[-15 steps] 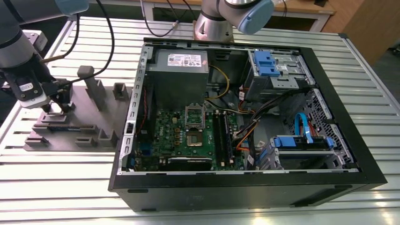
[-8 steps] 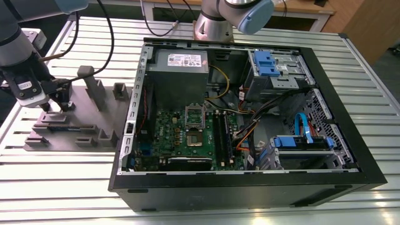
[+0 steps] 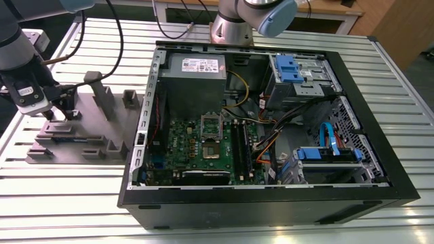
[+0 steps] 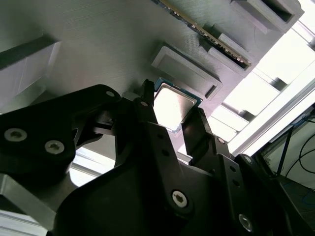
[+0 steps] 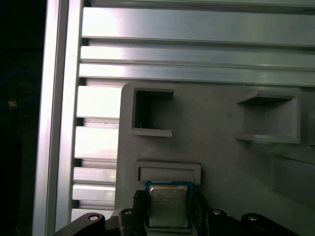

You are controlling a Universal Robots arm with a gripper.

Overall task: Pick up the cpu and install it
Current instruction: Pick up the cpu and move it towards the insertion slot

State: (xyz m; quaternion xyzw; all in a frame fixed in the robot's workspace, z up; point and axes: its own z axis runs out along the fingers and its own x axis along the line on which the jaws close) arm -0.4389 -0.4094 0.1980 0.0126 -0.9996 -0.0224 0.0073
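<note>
gripper fingers pinch the cpu by its edges in the tray; thin hold, an uneven lift could tilt and drop it.

The cpu has a shiny metal top; the plastic tray is matt (finely ridged), the metal table glossy.
</note>
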